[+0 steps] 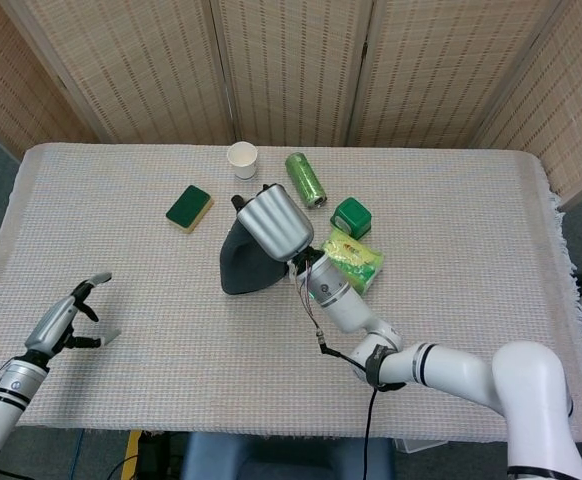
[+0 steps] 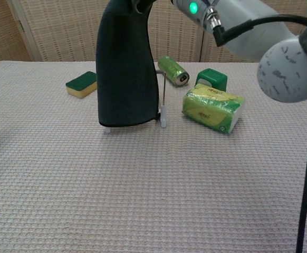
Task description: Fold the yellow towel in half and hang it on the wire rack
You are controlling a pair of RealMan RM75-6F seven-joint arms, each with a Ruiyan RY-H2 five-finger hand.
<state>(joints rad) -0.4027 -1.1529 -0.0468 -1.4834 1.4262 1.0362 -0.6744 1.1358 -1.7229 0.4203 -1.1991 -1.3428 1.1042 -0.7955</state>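
A: Towel pos? Looks dark grey/black in both views, not yellow.
B: Towel (image 2: pixel 126 68) hangs as a tall drape over the wire rack (image 2: pixel 163 108); only one rack post w/ white foot shows at its right edge in chest view. Lower hem at or just above the tablecloth (image 2: pixel 153 190), cannot tell which. In head view it's a dark mound, rack hidden.
A: R hand?
B: Right hand (image 1: pixel 271 222) sits on top of the towel, silver back toward head cam. It grips the cloth.
A: L hand?
B: Left hand (image 1: pixel 69 318) low near table's front-left edge, fingers spread apart, nothing in it, well apart from towel.
A: Other items?
B: Green/yellow sponge (image 2: pixel 83 84) left of towel; green can (image 2: pixel 173 70) lying on its side behind; green box (image 2: pixel 212 79) and tissue pack (image 2: pixel 213 108) to the right; paper cup (image 1: pixel 242 159) at the back.
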